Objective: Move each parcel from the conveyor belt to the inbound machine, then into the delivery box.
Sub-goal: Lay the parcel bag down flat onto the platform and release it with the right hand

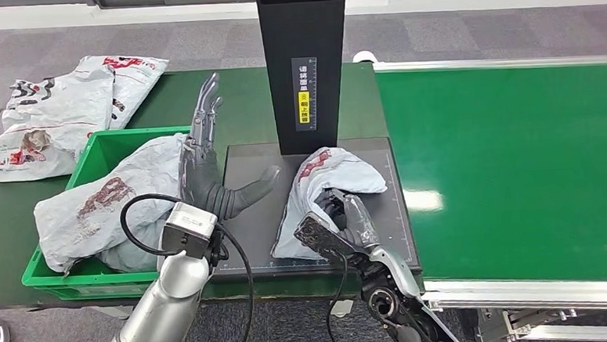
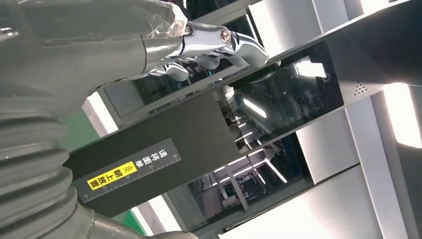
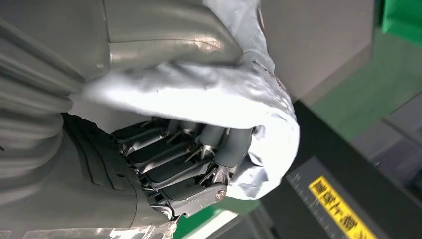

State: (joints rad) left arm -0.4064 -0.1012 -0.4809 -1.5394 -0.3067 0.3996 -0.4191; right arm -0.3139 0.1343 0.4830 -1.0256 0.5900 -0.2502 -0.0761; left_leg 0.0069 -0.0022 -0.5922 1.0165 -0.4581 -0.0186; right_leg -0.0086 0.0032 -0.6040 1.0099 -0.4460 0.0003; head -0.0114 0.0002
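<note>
A green conveyor belt (image 1: pixel 512 168) fills the scene from 1 to 4 o'clock; the black inbound machine (image 1: pixel 304 61) rises at 12 o'clock above its dark platform (image 1: pixel 246 190). At 8 o'clock, a green delivery box (image 1: pixel 99 150) holds two grey parcels (image 1: pixel 98 209). On the platform lies another grey parcel (image 1: pixel 325 185) — the right hand (image 1: pixel 342 224) clutches it, fingers (image 3: pixel 219 147) curled into the wrapping. The left hand (image 1: pixel 206 164) — fingers spread, holding nothing — hovers at 9 o'clock of that parcel.

Grey carpet tiles (image 1: pixel 465 29) cover the floor beyond a dark green table (image 1: pixel 202 98); a pale strip runs along the far edge.
</note>
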